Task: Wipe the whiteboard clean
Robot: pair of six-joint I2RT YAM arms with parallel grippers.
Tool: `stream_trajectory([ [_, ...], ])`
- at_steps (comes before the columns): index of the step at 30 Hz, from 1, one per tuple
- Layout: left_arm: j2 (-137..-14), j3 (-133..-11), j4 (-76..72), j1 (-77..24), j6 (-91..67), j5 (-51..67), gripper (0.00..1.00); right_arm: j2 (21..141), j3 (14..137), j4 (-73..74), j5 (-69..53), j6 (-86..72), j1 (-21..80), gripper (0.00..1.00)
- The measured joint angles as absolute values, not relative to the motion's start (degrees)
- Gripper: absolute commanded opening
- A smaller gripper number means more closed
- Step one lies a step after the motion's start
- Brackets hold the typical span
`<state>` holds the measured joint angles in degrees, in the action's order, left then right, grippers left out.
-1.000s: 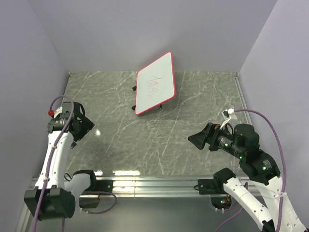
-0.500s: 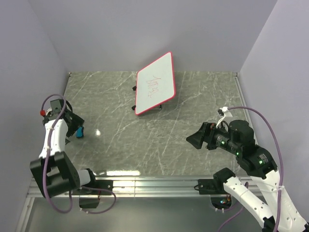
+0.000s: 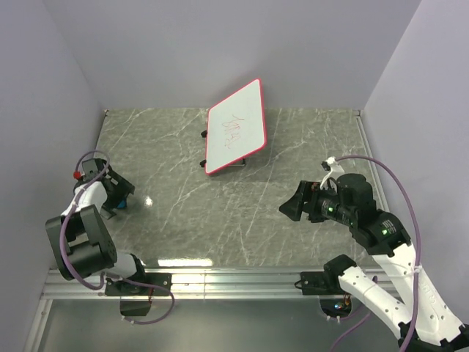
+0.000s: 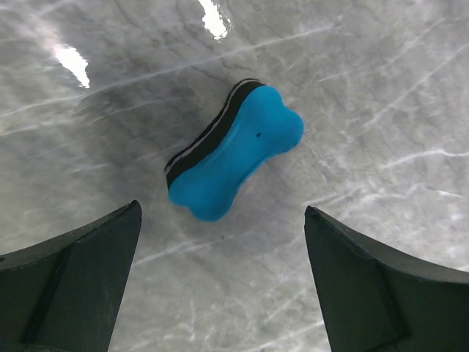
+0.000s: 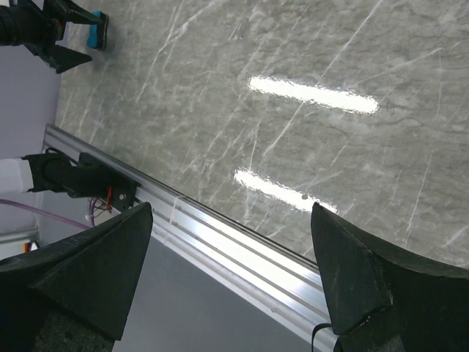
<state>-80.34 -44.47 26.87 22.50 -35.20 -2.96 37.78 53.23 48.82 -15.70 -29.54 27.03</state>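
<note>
I've got my left gripper [image 4: 223, 214] hovering over the blue eraser [image 4: 234, 150] at the table's [image 3: 308, 154] left edge, fingers wide apart either side of it, since I reckon I need that before wiping anything. Right gripper's [image 3: 292, 209] spread wide too, empty, waiting mid-right. The whiteboard [image 3: 234, 126] sits far-middle, well apart from both, scribbled face up, one corner pointing far-right. Its long axis looks roughly near-to-far, but that's hard to call.

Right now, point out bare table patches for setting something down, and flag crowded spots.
The grey marble tabletop is bare in the middle, between the pink-rimmed white whiteboard, the right end effector and the near rail, and in the far right corner. Crowded: the left edge, where the open left end effector hangs over the blue bone-shaped eraser.
</note>
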Motion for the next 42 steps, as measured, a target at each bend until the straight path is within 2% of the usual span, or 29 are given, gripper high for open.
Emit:
stream_trajectory([
  [11, -84.03, -43.53, 19.88, 17.54, -35.59, -1.74, 0.96, 38.74, 52.95, 47.03, -15.7, -30.17, 27.03, 0.95],
  [16, -88.97, -49.17, 20.49, 12.05, -35.57, -0.25, 0.96, 37.98, 51.55, 46.15, -15.68, -31.0, 27.03, 0.95],
  [21, -92.12, -55.48, 22.48, 10.61, -35.55, 0.43, 0.95, 36.4, 49.34, 45.69, -15.44, -32.12, 27.03, 0.94],
  [35, -92.36, -58.54, 32.01, 10.72, -39.83, -11.73, 0.95, 35.29, 48.58, 44.95, -14.41, -32.73, 27.03, 0.95],
  [42, -94.56, -59.46, 32.51, 12.14, -43.4, -14.04, 0.93, 36.4, 48.58, 45.08, -13.37, -32.05, 27.03, 0.95],
])
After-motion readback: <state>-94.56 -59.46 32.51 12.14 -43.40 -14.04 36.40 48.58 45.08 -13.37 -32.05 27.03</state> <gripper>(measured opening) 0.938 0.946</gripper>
